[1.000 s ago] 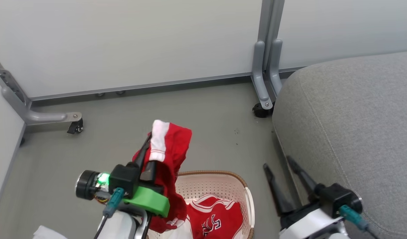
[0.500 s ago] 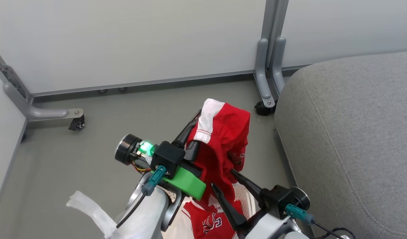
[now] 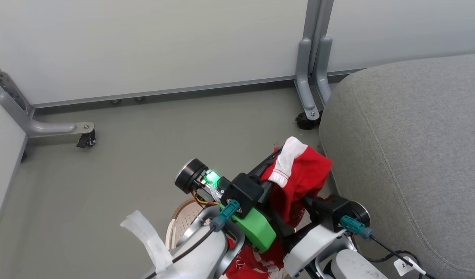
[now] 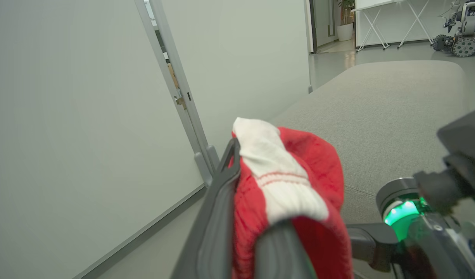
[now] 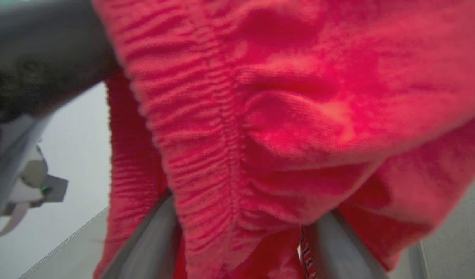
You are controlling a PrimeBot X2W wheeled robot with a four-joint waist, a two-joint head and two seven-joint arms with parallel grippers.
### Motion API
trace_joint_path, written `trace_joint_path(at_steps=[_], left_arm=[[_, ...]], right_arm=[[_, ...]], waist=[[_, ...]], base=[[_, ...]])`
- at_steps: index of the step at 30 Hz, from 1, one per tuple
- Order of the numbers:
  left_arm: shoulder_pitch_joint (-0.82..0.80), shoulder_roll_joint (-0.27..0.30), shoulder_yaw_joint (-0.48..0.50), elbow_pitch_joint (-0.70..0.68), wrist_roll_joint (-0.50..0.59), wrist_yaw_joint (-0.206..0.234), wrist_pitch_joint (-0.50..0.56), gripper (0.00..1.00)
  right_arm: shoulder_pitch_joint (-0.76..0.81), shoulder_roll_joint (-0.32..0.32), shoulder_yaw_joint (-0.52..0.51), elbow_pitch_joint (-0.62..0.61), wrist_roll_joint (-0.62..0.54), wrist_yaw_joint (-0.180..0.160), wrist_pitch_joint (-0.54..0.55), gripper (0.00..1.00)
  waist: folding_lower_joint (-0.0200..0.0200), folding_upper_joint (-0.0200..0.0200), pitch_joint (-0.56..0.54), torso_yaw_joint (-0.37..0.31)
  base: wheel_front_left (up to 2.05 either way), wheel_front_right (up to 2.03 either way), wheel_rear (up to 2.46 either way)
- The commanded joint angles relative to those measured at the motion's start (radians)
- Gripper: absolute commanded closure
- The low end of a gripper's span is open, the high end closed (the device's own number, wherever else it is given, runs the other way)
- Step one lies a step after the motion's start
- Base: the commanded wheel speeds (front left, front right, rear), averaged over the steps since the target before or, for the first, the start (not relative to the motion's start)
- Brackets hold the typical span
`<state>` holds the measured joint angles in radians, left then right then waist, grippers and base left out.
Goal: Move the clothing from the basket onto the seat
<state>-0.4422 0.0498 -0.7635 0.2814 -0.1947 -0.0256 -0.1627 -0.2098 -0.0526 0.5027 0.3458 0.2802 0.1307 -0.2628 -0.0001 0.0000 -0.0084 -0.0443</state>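
- Clothing (image 3: pixel 304 173) comes in two pieces: the white-striped one hangs in mid-air at lower centre of the head view, just left of the seat's edge. The jersey (image 3: pixel 253 266) lies at the bottom edge, in the basket as far as I can tell.
- Basket (image 3: pixel 182 217), lower left of centre, is mostly hidden behind my arms. A dropped piece could land on its rim or on the floor (image 3: pixel 125 174).
- Left gripper (image 3: pixel 277 158) is clenched on the clothing, which is bunched and folded over one finger. I judge the pinch takes little cloth, so a quick swing could slide it off.
- Its white band points to the upper right of the head view. The long axis runs from there down toward the bottom edge, with the loose end hanging.
- Right gripper (image 5: pixel 245 232) stands spread wide, with cloth sagging unpinched between its fingers. That loose end could snag there and be tugged from my left.
- Seat (image 3: pixel 408 147) takes the right side. Released too early, the piece would fall into the gap beside it.
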Motion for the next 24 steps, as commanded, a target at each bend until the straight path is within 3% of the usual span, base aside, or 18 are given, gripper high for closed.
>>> trace_joint_path(at_steps=[1,2,3,13,20,22,24], left_arm=[[-0.009,0.002,-0.005,0.004,-0.007,0.006,0.003,1.0],[-0.01,0.001,-0.008,0.004,-0.011,0.007,0.006,1.0],[-0.011,0.002,-0.011,0.005,-0.013,0.008,0.008,1.0],[-0.025,0.022,-0.019,0.028,-0.021,0.006,-0.01,1.0],[0.011,0.054,-0.026,0.063,-0.048,-0.025,-0.011,1.0],[0.022,0.067,-0.037,0.066,-0.06,-0.043,0.002,0.75],[0.027,0.087,-0.048,0.06,-0.067,-0.058,0.008,0.39]], right_arm=[[-0.007,-0.001,-0.01,-0.005,0.003,0.0,-0.003,0.17],[-0.006,0.0,-0.013,-0.004,0.008,0.0,-0.003,0.75],[-0.007,0.0,-0.012,-0.002,0.01,0.0,-0.003,1.0],[-0.015,-0.012,0.001,0.012,0.051,0.0,-0.003,1.0],[0.005,-0.031,-0.014,0.005,0.068,0.0,-0.003,1.0],[0.012,-0.032,-0.032,0.001,0.071,0.0,-0.003,1.0],[0.016,-0.032,-0.043,-0.004,0.07,0.0,-0.003,1.0]], waist=[[0.0001,0.0,0.001,0.001],[0.0001,0.0,0.002,0.002],[0.0001,0.0,0.003,0.002],[0.0001,0.0,0.011,0.007],[0.0001,0.0,0.015,0.005],[0.0001,0.0,0.016,0.004],[0.0001,0.0,0.018,0.004]], base=[[0.0,0.0,0.0],[0.0,0.0,0.0],[0.0,0.0,0.0],[0.0,0.0,0.0],[0.0,0.0,0.0],[0.0,0.0,0.0],[0.0,0.0,0.0]])
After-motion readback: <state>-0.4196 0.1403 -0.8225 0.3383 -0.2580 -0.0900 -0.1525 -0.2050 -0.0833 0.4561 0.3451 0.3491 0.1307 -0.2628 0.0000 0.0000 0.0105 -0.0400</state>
